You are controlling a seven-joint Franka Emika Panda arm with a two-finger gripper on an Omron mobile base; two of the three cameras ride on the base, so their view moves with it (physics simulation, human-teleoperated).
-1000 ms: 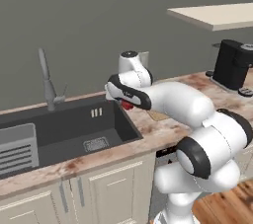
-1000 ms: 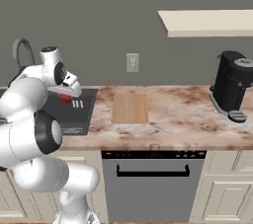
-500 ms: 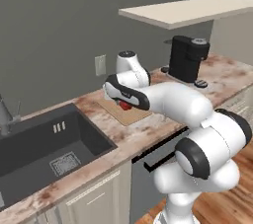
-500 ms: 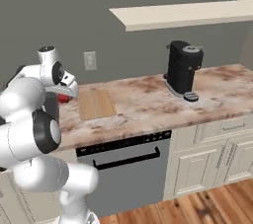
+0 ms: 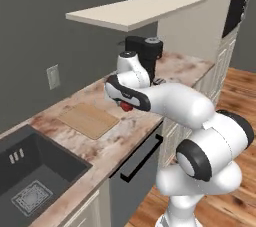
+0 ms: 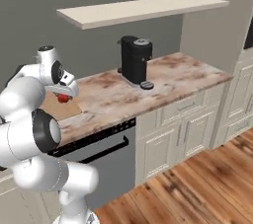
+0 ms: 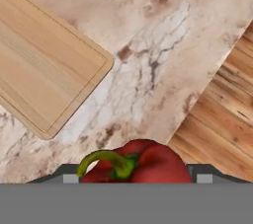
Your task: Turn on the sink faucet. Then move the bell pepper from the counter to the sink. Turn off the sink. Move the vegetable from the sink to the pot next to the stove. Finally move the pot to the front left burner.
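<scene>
My pincer [image 7: 133,181] is clamped on the bell pepper [image 7: 136,163], which hangs above the tabletop [image 7: 163,45] and touches nothing else. In the hand view the pepper fills the space between my fingertips, its glossy red shoulders facing the camera and its green stem [image 7: 101,160] curling up and over toward the left of that view. It looks roundish from here, so I cannot tell which way its long axis runs. From the left base view the pepper [image 5: 126,106] is a small red patch under my hand, over the marble near the front edge of the tabletop [image 5: 125,131].

A wooden cutting board [image 5: 88,119] lies flat on the tabletop just beside the spot below me, toward the sink [image 5: 30,181], which sits further along at the lower left. A black coffee machine [image 6: 136,60] stands upright farther down the tabletop, well apart from me, under a pale wall shelf [image 6: 138,10]. Wooden floor [image 7: 222,124] shows past the tabletop's front edge.
</scene>
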